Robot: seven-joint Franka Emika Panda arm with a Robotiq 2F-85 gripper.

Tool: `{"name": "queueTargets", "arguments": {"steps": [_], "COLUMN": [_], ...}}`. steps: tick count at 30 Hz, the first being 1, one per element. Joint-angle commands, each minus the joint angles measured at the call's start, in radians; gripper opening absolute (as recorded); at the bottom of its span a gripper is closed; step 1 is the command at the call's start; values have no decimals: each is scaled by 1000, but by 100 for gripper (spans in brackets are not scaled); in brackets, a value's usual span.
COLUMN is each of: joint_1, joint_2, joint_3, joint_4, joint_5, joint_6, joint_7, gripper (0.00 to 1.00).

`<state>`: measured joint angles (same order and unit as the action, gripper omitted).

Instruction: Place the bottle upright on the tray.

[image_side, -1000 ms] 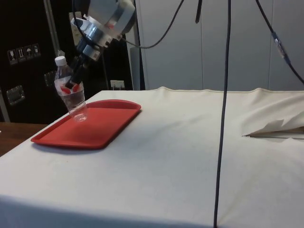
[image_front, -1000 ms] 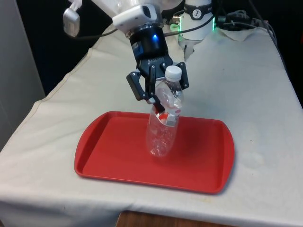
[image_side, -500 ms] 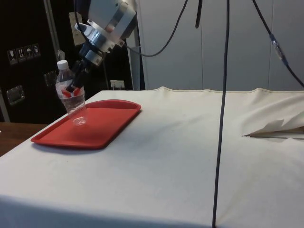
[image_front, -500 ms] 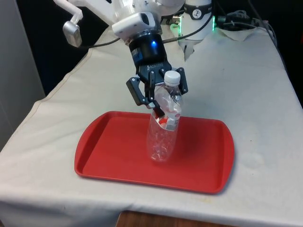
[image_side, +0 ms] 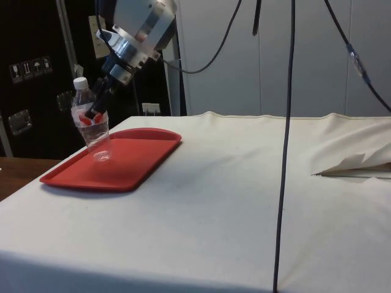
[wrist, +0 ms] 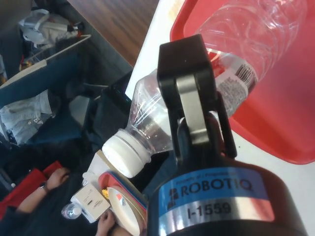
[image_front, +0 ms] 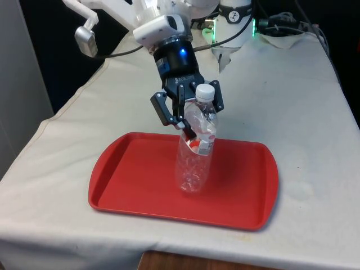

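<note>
The gripper (image_front: 193,115) is clamping the bottle (image_front: 195,147) across its upper body, just under the shoulder, and the bottle's base is sitting on, or just above, the floor of the red tray (image_front: 129,174) near its middle. From the side the bottle (image_side: 91,125) is leaning a little, its white cap (image_side: 79,81) tipping away from the arm and out past the base.

It is looking like a clear, empty plastic bottle — thin-walled and very light, with ribbed sides that are likely giving a little under the squeeze. In the wrist view the gripper (wrist: 199,125) is pressing one finger (wrist: 189,105) against the wall at the label (wrist: 231,81), and the wall there seems slightly dented. With so little weight, it is probably going to topple easily if let go while leaning. The grip high on the body is giving good control of the tilt — and the hold at the label band, where the wall is stiffer, is likely crushing it less. The counter (image_front: 304,107) around the tray is draped in white cloth.
</note>
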<state>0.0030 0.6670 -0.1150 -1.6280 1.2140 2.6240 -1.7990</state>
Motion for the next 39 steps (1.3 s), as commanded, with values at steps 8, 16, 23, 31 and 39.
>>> {"name": "queueTargets", "arguments": {"steps": [8, 16, 23, 31, 39], "joint_1": [-4, -5, -2, -2, -2], "joint_2": [-1, -6, -4, 3, 2], "joint_3": [-2, -23, -33, -34, -37], "joint_4": [2, -4, -1, 0, -4], "joint_5": [21, 55, 64, 64, 69], "joint_6": [-17, -49, -67, -73, -85], "joint_7": [-2, -8, -6, -7, -11], "gripper": [14, 14, 14, 14, 14]}}
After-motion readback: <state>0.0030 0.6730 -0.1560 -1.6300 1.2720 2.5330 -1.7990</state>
